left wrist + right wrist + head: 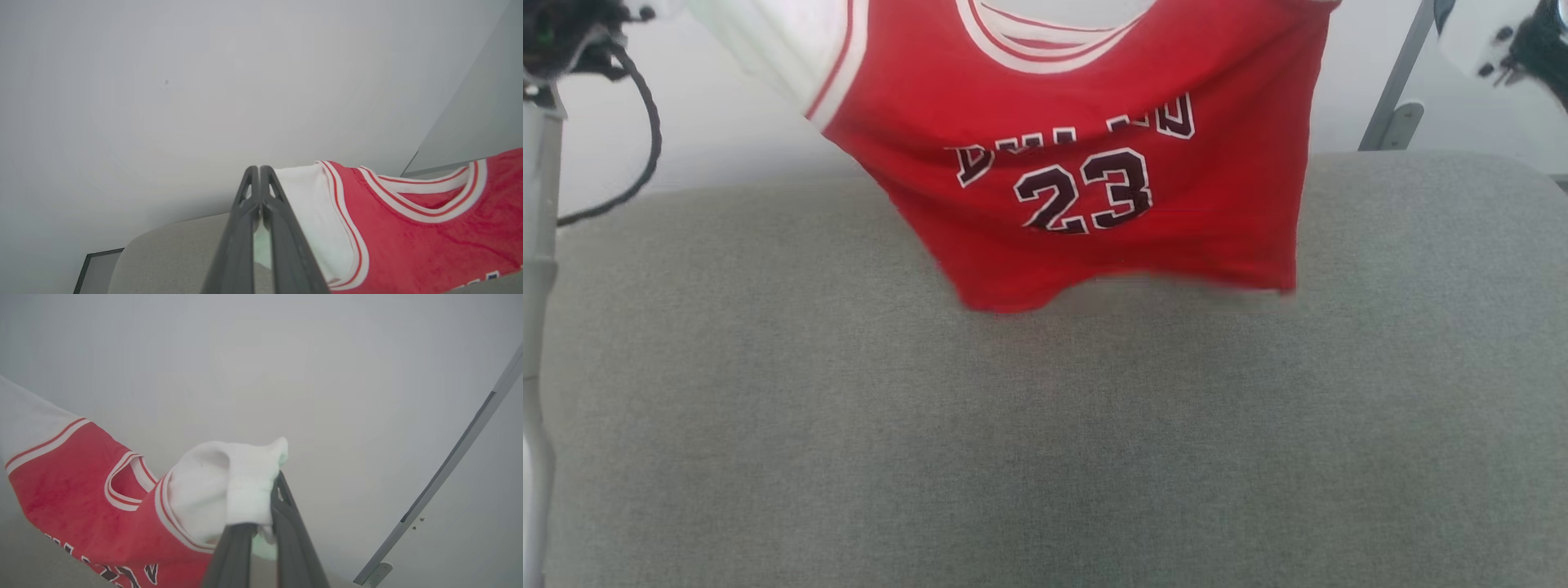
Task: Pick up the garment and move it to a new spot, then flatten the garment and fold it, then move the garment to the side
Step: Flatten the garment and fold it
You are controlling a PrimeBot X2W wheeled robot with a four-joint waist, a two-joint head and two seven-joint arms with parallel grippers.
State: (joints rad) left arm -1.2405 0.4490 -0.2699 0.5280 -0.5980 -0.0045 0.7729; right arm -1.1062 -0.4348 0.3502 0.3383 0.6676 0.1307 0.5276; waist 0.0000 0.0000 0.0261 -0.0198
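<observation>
The garment (1094,163) is a red jersey with white sleeves, striped trim and a dark "23". It hangs spread in the air over the far part of a grey cushion (1045,449), and its blurred hem is just above the fabric. In the left wrist view my left gripper (260,168) is shut, pinching one white sleeve (310,212), with the garment (429,245) stretching off to the right. My right gripper (273,490) is shut on the other white sleeve (229,486), which bunches over its fingers. The garment (73,486) trails left from there.
A pale wall lies behind the cushion. A grey metal leg (1401,82) slants at the upper right. A grey post (535,327) and a looping black cable (645,122) stand along the left edge.
</observation>
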